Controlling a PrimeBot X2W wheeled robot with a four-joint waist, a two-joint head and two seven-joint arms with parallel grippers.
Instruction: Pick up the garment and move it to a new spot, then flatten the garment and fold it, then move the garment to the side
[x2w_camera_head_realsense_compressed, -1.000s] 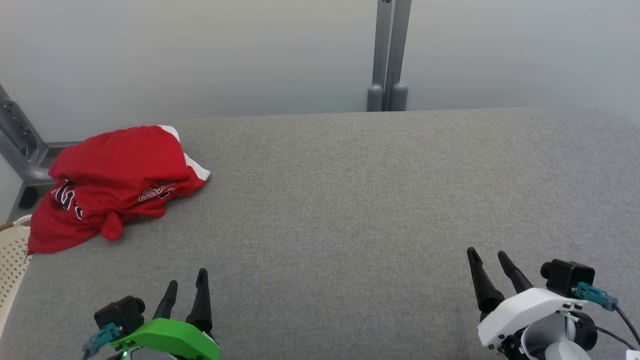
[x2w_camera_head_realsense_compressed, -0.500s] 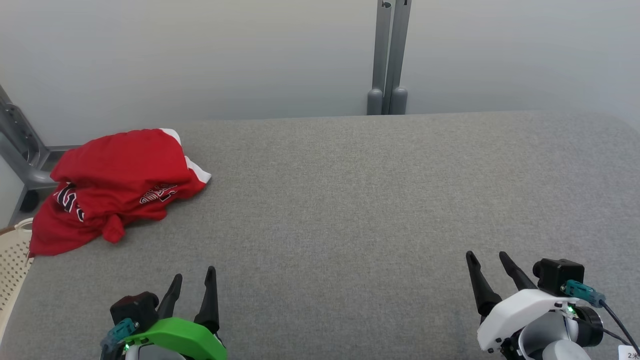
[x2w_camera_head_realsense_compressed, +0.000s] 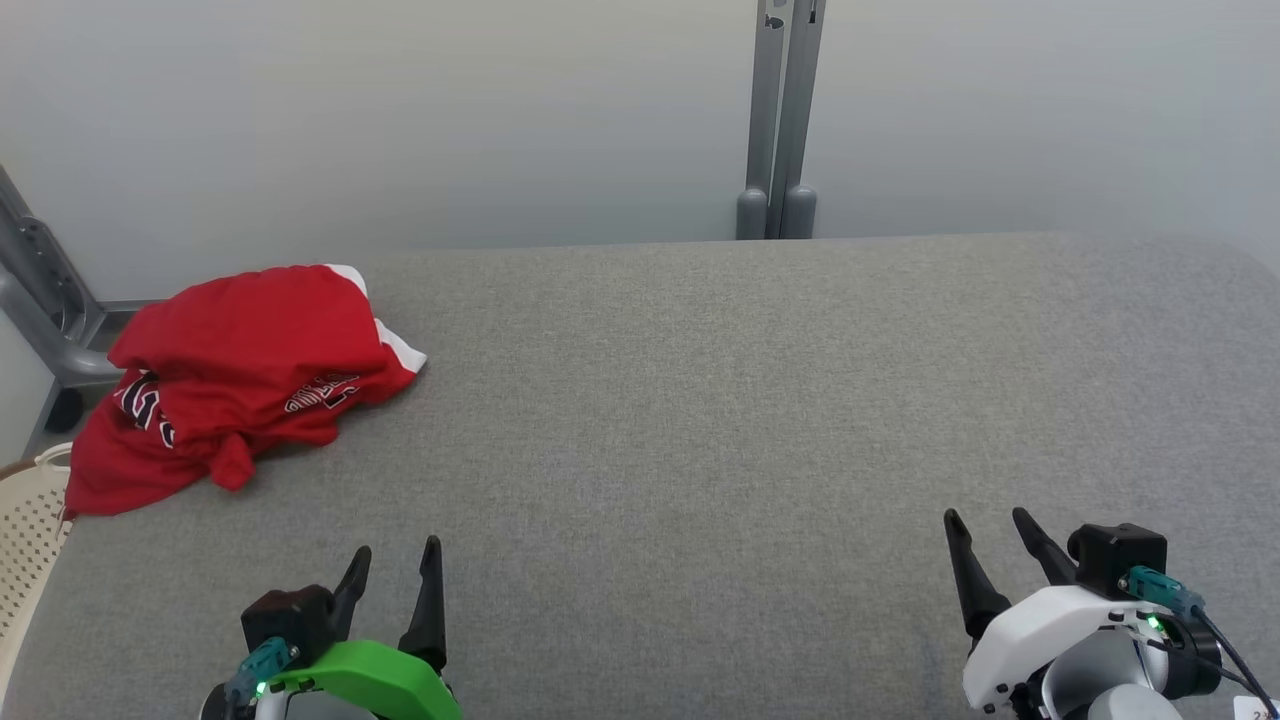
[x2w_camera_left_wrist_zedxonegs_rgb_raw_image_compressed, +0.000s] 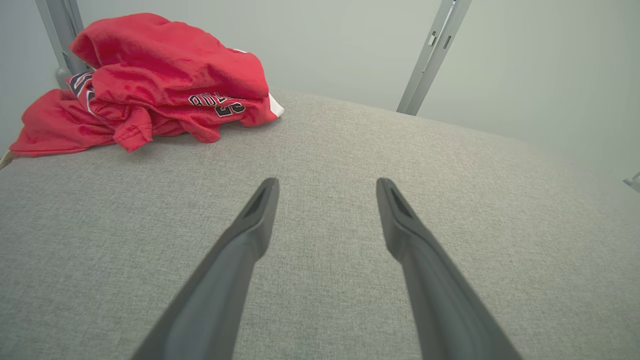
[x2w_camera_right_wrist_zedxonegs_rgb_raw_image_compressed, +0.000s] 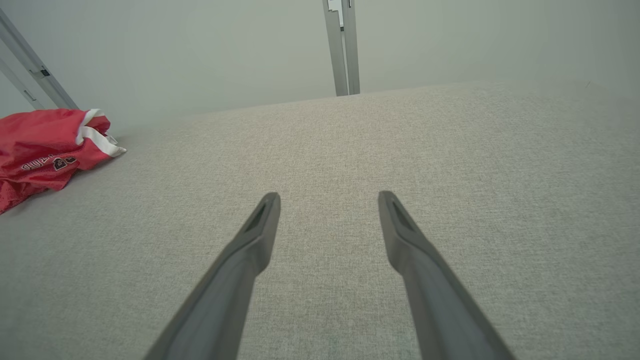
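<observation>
A crumpled, matte red garment (x2w_camera_head_realsense_compressed: 235, 375) is heaped on the coarse-woven grey table (x2w_camera_head_realsense_compressed: 700, 400); the left gripper (x2w_camera_head_realsense_compressed: 397, 545) and right gripper (x2w_camera_head_realsense_compressed: 984, 514) are spread wide, empty.

The red jersey (x2w_camera_head_realsense_compressed: 240, 375) lies crumpled in a loose heap at the far left corner of the grey fabric-covered table (x2w_camera_head_realsense_compressed: 750, 400). It is bunched over itself in thick layers. A white band shows at its right edge, and dark, white-outlined lettering shows partly among the creases. Its left part reaches the table's left edge.
</observation>
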